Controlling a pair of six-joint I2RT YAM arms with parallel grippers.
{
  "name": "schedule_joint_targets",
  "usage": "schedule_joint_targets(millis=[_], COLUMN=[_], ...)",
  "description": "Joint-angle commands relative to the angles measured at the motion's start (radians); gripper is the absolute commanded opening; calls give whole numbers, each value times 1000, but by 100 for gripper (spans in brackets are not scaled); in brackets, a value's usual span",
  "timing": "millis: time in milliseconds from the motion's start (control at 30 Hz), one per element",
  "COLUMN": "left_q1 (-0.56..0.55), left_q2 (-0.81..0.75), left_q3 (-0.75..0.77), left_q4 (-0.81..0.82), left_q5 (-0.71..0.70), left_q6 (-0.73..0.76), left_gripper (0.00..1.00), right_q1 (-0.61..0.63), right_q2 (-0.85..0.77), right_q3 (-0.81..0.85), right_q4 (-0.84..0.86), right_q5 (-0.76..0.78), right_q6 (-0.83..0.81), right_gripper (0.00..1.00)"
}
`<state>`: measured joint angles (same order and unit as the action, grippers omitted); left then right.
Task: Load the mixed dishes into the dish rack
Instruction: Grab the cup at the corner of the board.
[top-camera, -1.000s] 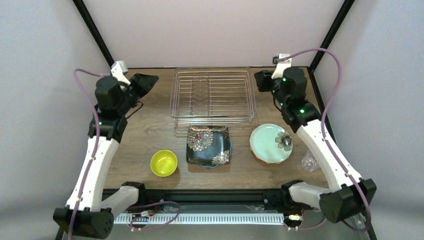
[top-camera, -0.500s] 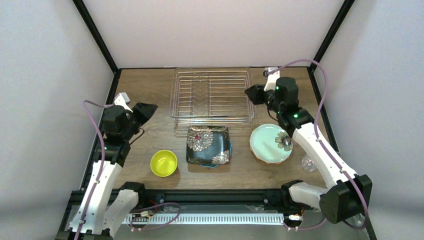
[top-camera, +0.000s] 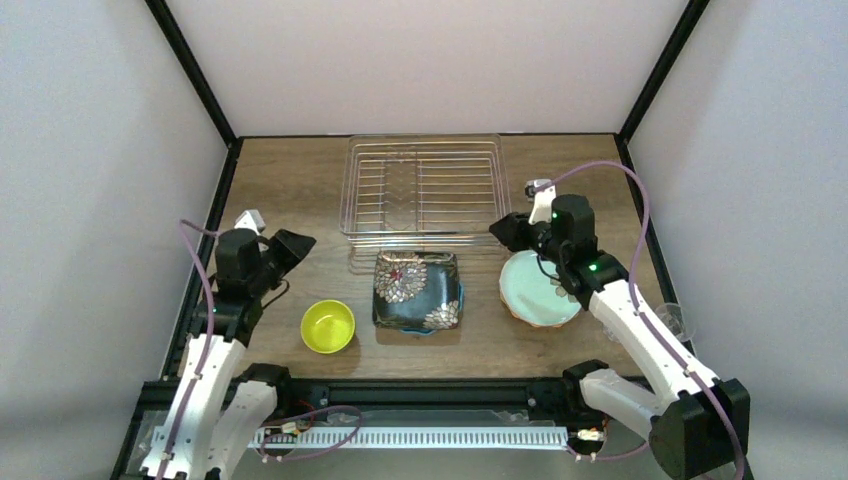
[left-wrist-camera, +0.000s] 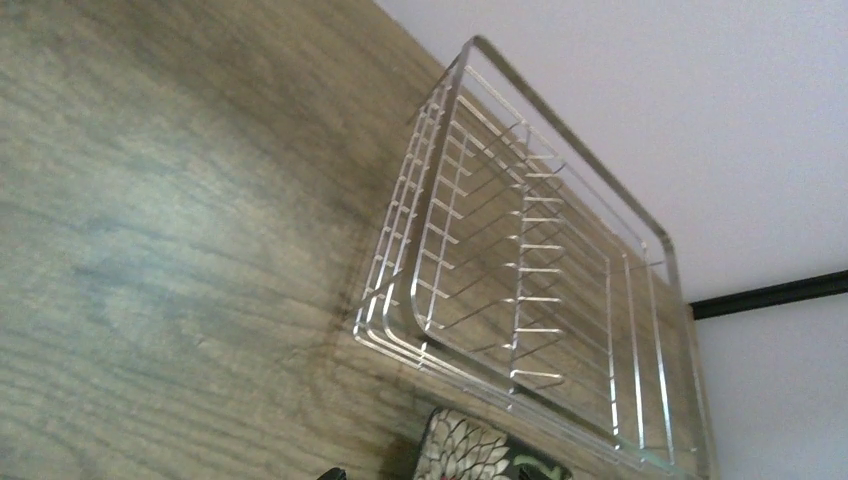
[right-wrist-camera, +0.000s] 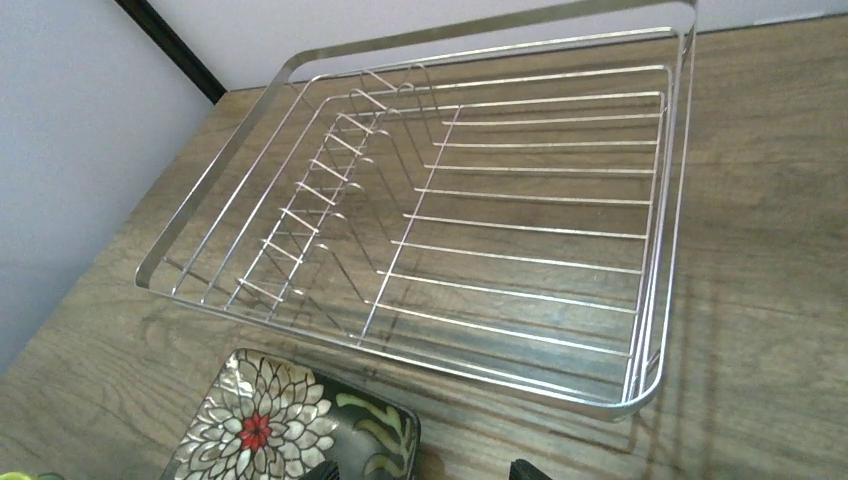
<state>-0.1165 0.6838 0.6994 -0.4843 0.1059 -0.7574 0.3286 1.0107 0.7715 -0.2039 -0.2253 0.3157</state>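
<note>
The empty dish rack (top-camera: 425, 190) (left-wrist-camera: 520, 270) (right-wrist-camera: 440, 200) stands at the back middle of the table. In front of it lies the black square floral plate (top-camera: 417, 290) (right-wrist-camera: 290, 425) (left-wrist-camera: 480, 455), with a teal edge (top-camera: 462, 300) showing under it. The small yellow-green bowl (top-camera: 328, 326) sits to its left. The round mint plate (top-camera: 535, 295) lies to the right on an orange rim (top-camera: 513, 313), partly under my right arm. My left gripper (top-camera: 298, 246) (left-wrist-camera: 430, 475) hangs open left of the floral plate. My right gripper (top-camera: 506, 231) (right-wrist-camera: 425, 470) is open above the mint plate's far edge, holding nothing.
Black frame posts (top-camera: 190, 70) rise at the back corners against white walls. Bare wooden tabletop (top-camera: 290, 190) lies left of the rack. Purple cables (top-camera: 610, 170) loop off both wrists.
Both arms have drawn back from the far corners toward the near side. The left gripper now hangs well behind the bowl and the right one over the mint plate's far edge. The dishes have not moved.
</note>
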Motion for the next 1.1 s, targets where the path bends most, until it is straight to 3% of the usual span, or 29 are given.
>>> schedule_joint_targets(millis=[0,467,767,1067], left_q1=[3,-1,-2,-7], left_q2=[17,73,118,189], left_q3=[-55,-92,-30,80], left_q4=[-27,-19,-140,-264], left_q5=[3,0,-46,-84], left_q6=[12,60,81,79], left_gripper=[100,100,100,100], right_q1=[5,38,192,200], right_q2=[-22,-1,47,84], right_q3=[-31,-153,-96,-41], right_q4=[-36,9,-100,-165], right_q5=[-33,-98,65,175], right_q6=[28,101,80,111], right_gripper=[99,99,99,99])
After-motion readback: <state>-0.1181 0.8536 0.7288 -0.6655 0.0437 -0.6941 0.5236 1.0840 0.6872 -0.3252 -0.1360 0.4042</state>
